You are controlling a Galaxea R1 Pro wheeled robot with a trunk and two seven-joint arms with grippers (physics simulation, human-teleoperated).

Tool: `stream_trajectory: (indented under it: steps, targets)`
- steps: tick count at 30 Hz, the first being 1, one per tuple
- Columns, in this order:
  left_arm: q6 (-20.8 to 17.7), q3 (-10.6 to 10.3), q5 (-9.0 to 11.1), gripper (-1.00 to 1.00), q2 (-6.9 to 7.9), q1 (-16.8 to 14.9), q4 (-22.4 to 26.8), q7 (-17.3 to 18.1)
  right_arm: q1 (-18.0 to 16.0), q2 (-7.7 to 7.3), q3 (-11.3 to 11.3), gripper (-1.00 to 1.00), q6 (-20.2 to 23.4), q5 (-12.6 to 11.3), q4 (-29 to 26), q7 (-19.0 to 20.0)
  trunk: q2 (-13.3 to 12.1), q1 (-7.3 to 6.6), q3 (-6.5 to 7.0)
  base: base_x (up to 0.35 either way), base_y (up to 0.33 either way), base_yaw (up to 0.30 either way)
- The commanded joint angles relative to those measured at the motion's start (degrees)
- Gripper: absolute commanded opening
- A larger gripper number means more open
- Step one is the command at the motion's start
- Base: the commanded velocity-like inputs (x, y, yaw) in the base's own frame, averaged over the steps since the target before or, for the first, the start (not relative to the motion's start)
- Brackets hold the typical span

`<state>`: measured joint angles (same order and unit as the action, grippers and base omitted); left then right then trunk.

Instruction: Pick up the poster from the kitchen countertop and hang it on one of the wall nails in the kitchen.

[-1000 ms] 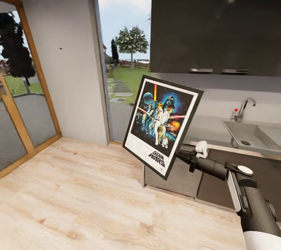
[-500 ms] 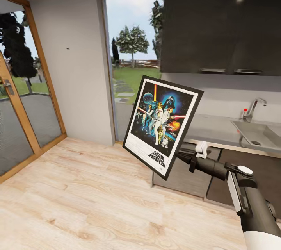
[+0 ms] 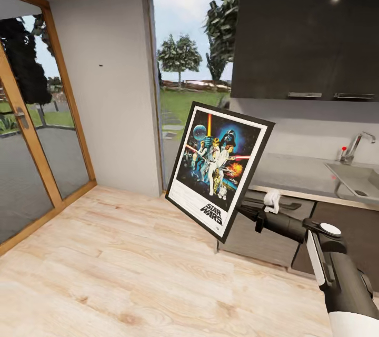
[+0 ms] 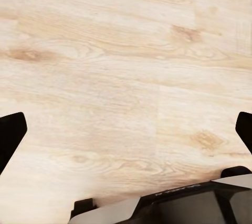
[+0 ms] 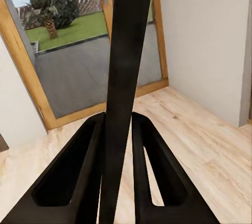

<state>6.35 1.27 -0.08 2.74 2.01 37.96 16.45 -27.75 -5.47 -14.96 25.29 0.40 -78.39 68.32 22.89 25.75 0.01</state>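
Observation:
The Star Wars poster [image 3: 220, 168], black-framed with a white border, hangs tilted in the air in front of the kitchen countertop [image 3: 295, 175]. My right gripper [image 3: 243, 211] is shut on its lower right edge. In the right wrist view the frame edge [image 5: 128, 51] runs as a dark strip between the two fingers [image 5: 84, 171]. A wall nail [image 3: 100, 66] shows as a tiny dark dot on the pale grey wall, up and to the left of the poster. My left gripper [image 4: 126, 132] is open over the wooden floor, holding nothing.
Dark upper cabinets [image 3: 310, 26] hang above the counter, with a sink [image 3: 358, 179] and faucet [image 3: 359, 145] at the right. A wood-framed glass door [image 3: 31, 137] fills the left side, and a tall window [image 3: 192, 63] stands beside the nail wall. Pale plank floor [image 3: 105, 263] lies ahead.
The whole view has shifted: wall, nail and counter now sit further right in the picture, so the camera turned left. The poster stays held the same way by the right gripper.

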Motion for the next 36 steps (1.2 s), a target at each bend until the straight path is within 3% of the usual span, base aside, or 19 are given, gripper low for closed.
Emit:
stream_trajectory:
  steps: [1,12,36]
  targets:
    - [0.1,0.1,0.0,1.00,-0.01,0.0,0.0,0.3,0.0,0.02,-0.1,-1.00,0.6,0.0,0.0,0.3,0.0,0.03,-0.01,0.087,0.321,0.000]
    - [0.2,0.1,0.0,1.00,-0.01,0.0,0.0,0.4,0.0,0.02,-0.1,-1.00,0.6,0.0,-0.1,0.3,0.0,0.03,-0.01,0.130,0.329,0.043]
    - [0.2,0.1,0.0,1.00,-0.01,0.0,0.0,0.4,0.0,0.02,-0.1,-1.00,0.6,0.0,-0.1,0.3,0.0,0.03,-0.01,0.233,0.282,0.277]
